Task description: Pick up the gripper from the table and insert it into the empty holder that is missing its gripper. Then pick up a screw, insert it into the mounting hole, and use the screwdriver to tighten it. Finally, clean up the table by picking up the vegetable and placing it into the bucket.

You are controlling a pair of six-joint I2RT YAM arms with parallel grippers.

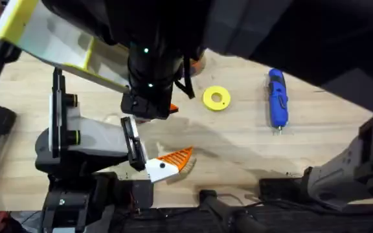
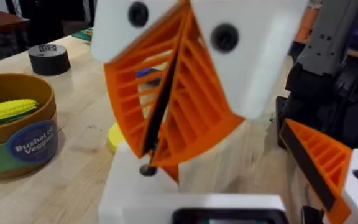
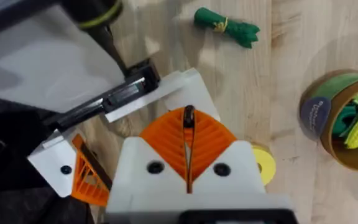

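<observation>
At the near edge of the wooden counter (image 1: 238,139), the left arm's tool (image 2: 241,177) is held open, its two fingers well apart. One finger carries an orange ribbed wedge (image 2: 319,158) on a white block. The other finger ends in a white angular block, the holder (image 2: 129,186). Whether a wedge is seated on that holder cannot be told.

Directly over the holder, the right arm's tool (image 3: 188,124) is reached across from above. Its orange ribbed pads (image 3: 207,140) are pressed together, and a small dark piece (image 2: 146,169), seemingly a screw, is pinched at their tips. The piece is held right at the holder's top face; contact cannot be confirmed.

A little farther out, a flat yellow disc (image 1: 216,98) is seen lying on the counter. To its right, well apart, the screwdriver (image 1: 277,98) is laid flat, blue, with its thin metal tip pointing toward the near edge.

The vegetable (image 3: 225,26), a dark green leafy bundle, is lying on bare counter, apart from the bucket (image 3: 347,124).

The bucket is standing upright beyond the tools. A yellow toy corn (image 2: 8,111) and some green pieces are seen inside it.

Farthest back, a black tape roll (image 2: 48,58) is resting flat on the counter.
</observation>
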